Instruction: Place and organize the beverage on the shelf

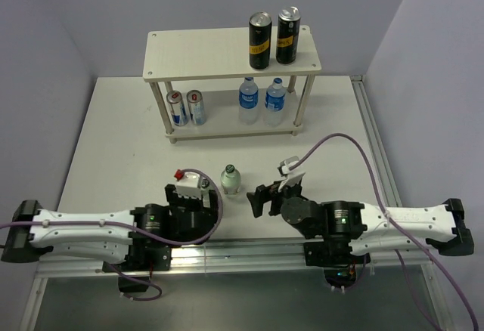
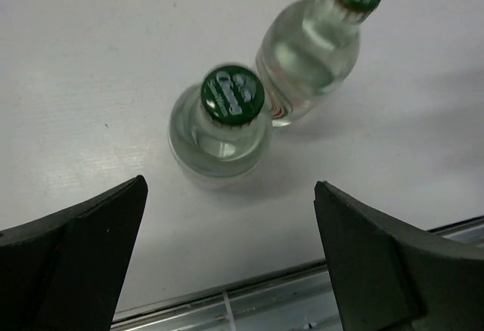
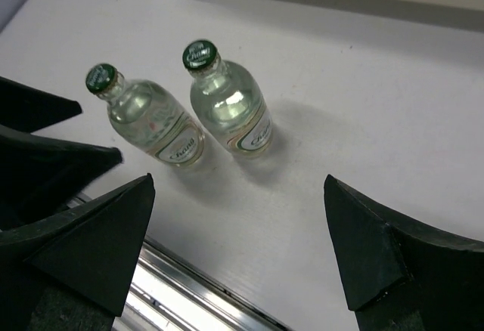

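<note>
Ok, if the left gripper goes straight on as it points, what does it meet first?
Probably the nearer green-capped bottle, centred between its open fingers; the second bottle stands beyond, to the right.

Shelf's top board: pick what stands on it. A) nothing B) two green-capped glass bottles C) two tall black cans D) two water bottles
C: two tall black cans stand at the right end of the top board; the water bottles are on the lower board.
</note>
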`<action>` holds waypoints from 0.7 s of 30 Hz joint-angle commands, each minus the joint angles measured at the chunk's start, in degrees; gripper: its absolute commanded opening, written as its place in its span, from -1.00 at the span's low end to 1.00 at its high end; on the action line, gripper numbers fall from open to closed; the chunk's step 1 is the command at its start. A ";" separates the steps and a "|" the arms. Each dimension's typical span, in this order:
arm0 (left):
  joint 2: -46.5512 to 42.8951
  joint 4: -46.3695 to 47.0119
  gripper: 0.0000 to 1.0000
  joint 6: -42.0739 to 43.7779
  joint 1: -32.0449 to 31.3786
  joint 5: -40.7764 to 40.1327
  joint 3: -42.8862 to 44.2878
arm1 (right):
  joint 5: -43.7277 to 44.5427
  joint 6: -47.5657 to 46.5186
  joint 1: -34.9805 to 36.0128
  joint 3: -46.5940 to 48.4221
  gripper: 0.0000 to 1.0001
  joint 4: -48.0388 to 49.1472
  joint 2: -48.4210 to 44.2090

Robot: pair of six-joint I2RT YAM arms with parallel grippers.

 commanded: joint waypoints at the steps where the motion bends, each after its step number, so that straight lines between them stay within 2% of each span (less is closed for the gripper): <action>1: 4.93 10.45 0.99 -4.14 -0.53 0.69 -4.81 | -0.95 5.48 0.30 -1.52 1.00 3.48 4.59; 8: 18.73 21.63 0.99 -5.46 2.10 -2.82 -7.11 | -4.72 5.31 -1.45 -7.49 1.00 12.70 9.00; 12: 24.35 22.88 0.99 -6.60 3.77 -7.30 -6.93 | -7.63 3.91 -4.97 -9.79 1.00 20.78 12.25; 16: 26.13 24.20 0.99 -7.92 5.79 -11.69 -7.72 | -8.42 2.67 -6.38 -10.66 1.00 27.90 18.47; 19: 25.95 27.01 0.99 -6.09 9.12 -11.35 -9.12 | -8.95 1.71 -7.87 -10.76 1.00 33.44 22.88; 21: 24.64 32.17 0.97 -3.54 10.80 -10.13 -11.40 | -9.04 0.57 -8.40 -10.49 1.00 37.38 25.95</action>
